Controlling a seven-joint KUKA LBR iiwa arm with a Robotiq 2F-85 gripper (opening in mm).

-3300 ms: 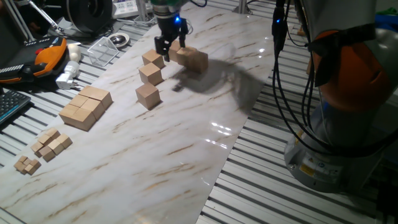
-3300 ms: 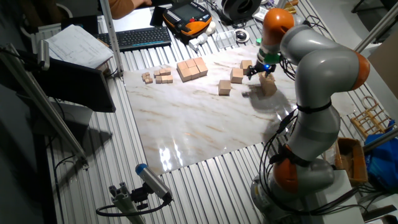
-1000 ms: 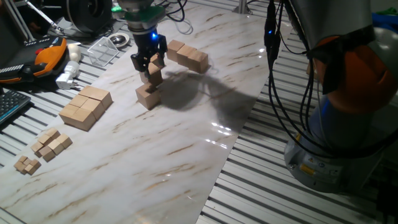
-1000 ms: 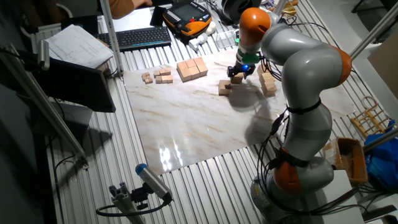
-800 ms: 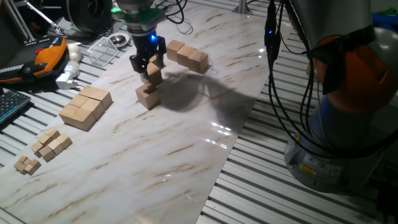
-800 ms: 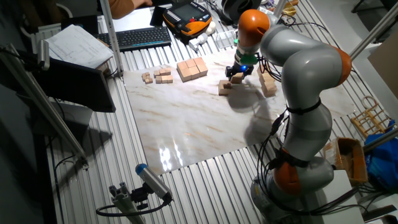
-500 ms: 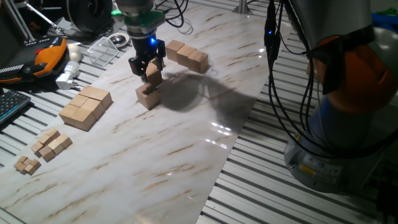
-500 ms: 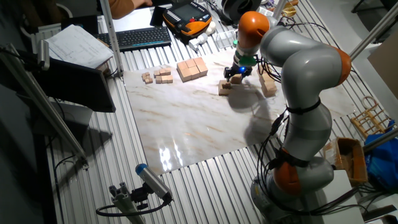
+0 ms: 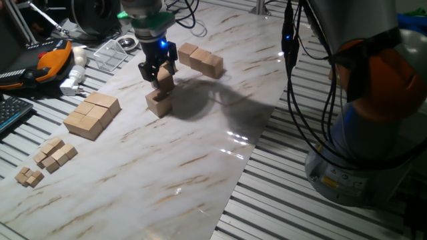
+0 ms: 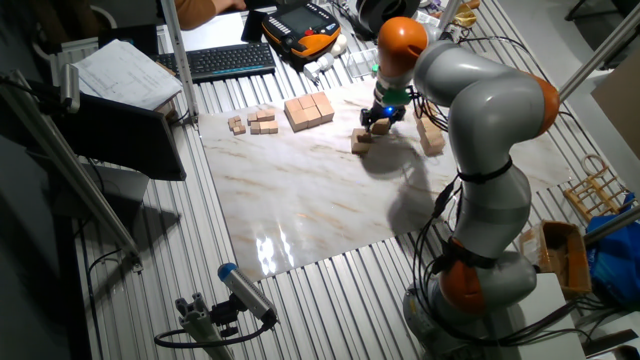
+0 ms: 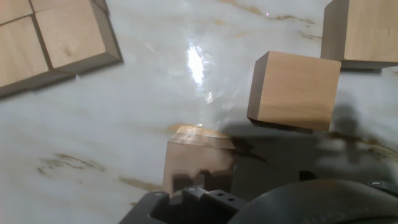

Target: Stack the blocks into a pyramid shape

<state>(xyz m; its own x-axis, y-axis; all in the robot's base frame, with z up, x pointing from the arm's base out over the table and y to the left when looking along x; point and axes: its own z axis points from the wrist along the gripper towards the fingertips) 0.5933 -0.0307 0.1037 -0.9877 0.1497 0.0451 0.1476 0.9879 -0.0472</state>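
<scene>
Starting at the bench's left edge, two clusters of tiny wooden cubes (image 9: 47, 162) lie on the marble sheet; I can't count them singly. Next comes one flat slab of joined cubes (image 9: 92, 115), beside the left edge of the marble sheet (image 9: 200, 153) that covers the bench's middle.

Further right, in the sheet's far half, are the blocks. One block (image 9: 159, 105) stands alone on the sheet. Just behind it, another block (image 9: 165, 82) is at the gripper (image 9: 159, 72). The fingers stand either side of a cube here, but whether they are pressing on it I can't tell. The hand view shows a shadowed block (image 11: 199, 158) right at the gripper's base. Two more blocks (image 11: 292, 90) lie beyond it, apart from each other.

Right of the gripper, a touching row of blocks (image 9: 203, 60) runs slantwise toward the sheet's far edge; its seams mark out three blocks.

The widest stretch of sheet lies between the lone block and the near edge. The arm's base (image 9: 373, 133) stands off the sheet's right edge.
</scene>
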